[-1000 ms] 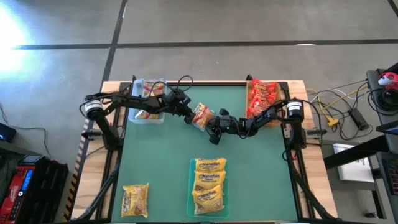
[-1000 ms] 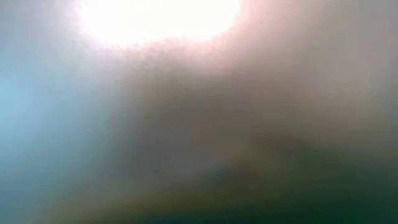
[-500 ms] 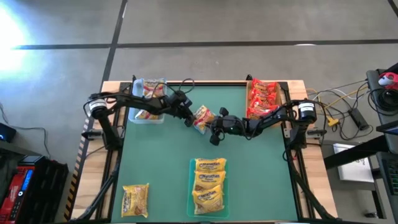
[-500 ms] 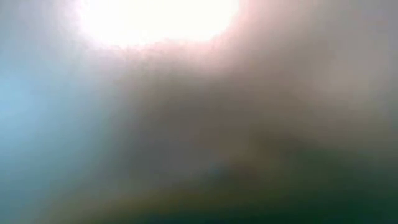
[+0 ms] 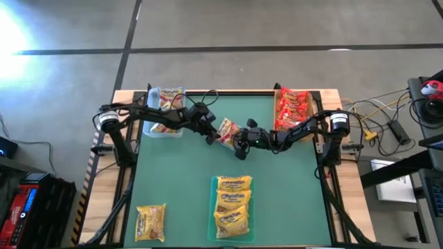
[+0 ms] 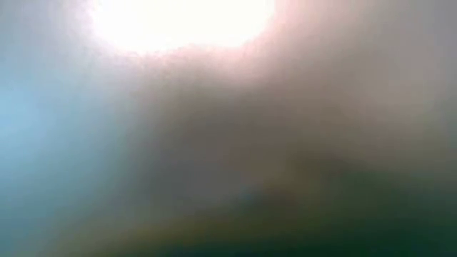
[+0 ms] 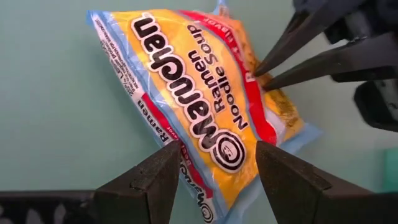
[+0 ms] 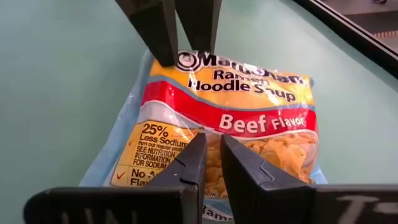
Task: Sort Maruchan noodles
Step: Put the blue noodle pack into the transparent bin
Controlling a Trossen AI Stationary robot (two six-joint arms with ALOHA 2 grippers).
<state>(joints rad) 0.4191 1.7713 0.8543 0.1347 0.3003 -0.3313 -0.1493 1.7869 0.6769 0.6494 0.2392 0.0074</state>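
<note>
Yellow-red noodle packet (image 8: 227, 118) reads "Beef Flavor" from both wrists.

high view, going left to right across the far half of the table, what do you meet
clear tray → left gripper → beef packet pinched from the right only → right gripper → red packets

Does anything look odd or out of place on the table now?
Yes. One noodle packet hangs tilted mid-table, pinched at one end by the right gripper, with the left gripper part open at the other. A single yellow packet lies apart at the near-left corner.
</note>
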